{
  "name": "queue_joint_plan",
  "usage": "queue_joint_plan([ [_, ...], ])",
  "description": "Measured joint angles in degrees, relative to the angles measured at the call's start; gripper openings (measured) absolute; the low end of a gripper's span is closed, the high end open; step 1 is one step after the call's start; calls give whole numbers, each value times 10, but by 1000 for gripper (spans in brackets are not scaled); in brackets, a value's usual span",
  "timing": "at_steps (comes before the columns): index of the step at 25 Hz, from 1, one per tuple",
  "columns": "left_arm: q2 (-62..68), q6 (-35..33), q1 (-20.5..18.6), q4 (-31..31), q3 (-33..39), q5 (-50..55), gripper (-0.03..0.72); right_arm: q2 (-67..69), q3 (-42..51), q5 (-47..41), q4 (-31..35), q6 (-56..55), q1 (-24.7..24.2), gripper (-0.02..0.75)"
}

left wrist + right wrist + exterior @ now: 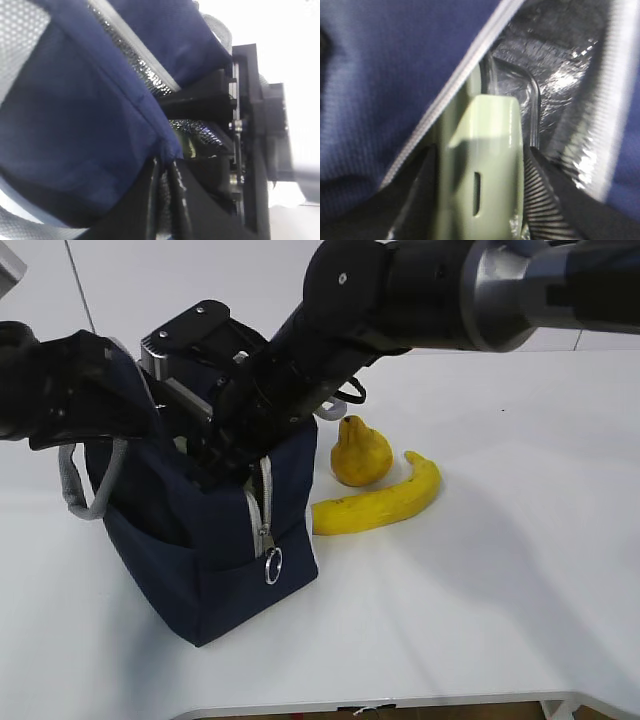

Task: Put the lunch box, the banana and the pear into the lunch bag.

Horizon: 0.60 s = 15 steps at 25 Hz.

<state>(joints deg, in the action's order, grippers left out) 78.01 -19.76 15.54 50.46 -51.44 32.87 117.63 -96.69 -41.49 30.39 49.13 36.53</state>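
Observation:
The navy lunch bag (200,560) stands open at the left of the white table. My left gripper (118,380) is shut on the bag's rim fabric (165,150) and holds the mouth apart. From the upper right, my right gripper (215,455) reaches down into the opening. Its jaws are shut on the lunch box (490,140), whose pale green lid clip sits between the ribbed pads (545,200) against the silver lining (555,70). The lunch box is hidden in the exterior view. The pear (360,452) and the banana (380,502) lie on the table just right of the bag.
A grey webbing handle (85,490) hangs off the bag's left side. The zipper's ring pull (272,565) dangles on the front corner. The table's front edge (400,705) runs along the bottom. White tabletop (520,540) lies right of the fruit.

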Motion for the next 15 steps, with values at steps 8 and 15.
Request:
queue_joint_plan([
  [8, 7, 0, 0, -18, 0, 0, 0, 12, 0, 0, 2, 1, 0, 393],
  [15, 19, 0, 0, -21, 0, 0, 0, 13, 0, 0, 2, 1, 0, 393],
])
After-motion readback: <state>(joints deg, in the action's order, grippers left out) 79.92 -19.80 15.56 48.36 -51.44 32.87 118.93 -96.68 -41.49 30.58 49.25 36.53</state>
